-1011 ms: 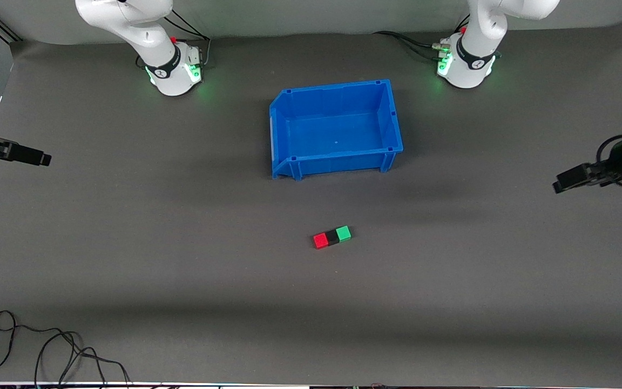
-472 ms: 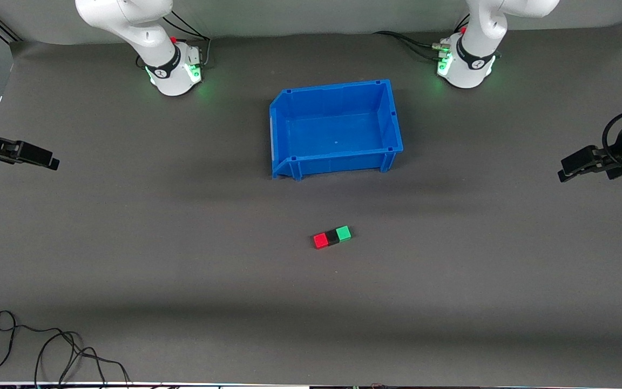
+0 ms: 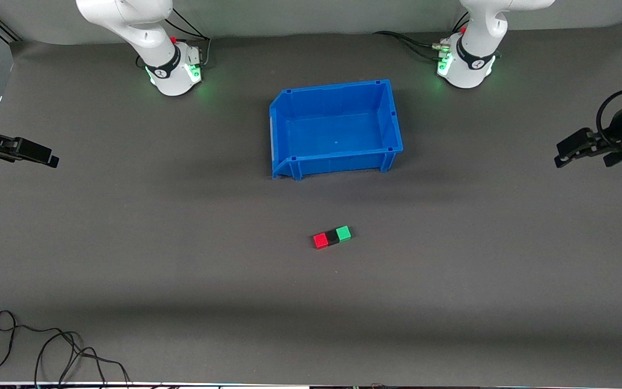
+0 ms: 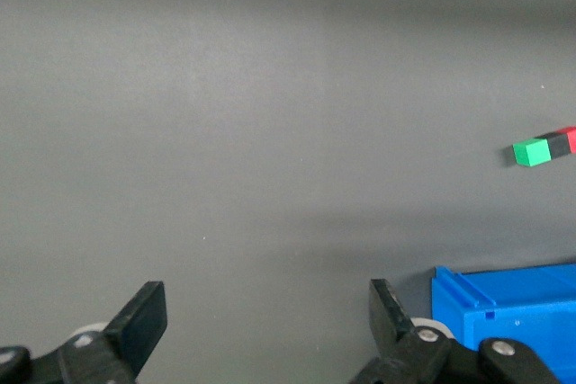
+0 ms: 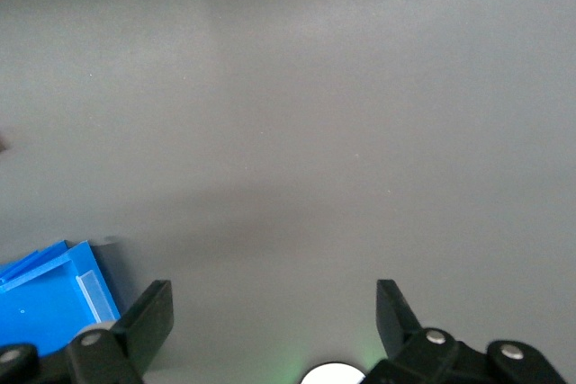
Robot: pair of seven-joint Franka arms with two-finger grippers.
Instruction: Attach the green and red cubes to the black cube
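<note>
The red cube (image 3: 320, 240), the black cube (image 3: 332, 237) and the green cube (image 3: 344, 233) lie touching in one short row on the mat, black in the middle, nearer to the front camera than the blue bin. The row also shows in the left wrist view, green cube (image 4: 531, 152) foremost. My left gripper (image 3: 559, 156) is open and empty, up over the left arm's end of the table. My right gripper (image 3: 52, 160) is open and empty, up over the right arm's end. Both are well apart from the cubes.
An empty blue bin (image 3: 289, 167) stands mid-table, between the cubes and the arm bases; its corners show in the left wrist view (image 4: 504, 299) and the right wrist view (image 5: 45, 299). A black cable (image 3: 46, 346) lies coiled at the near edge toward the right arm's end.
My left gripper has risen and drawn back toward the arm bases. My right gripper has stayed nearly in place. The cube row has not moved.
</note>
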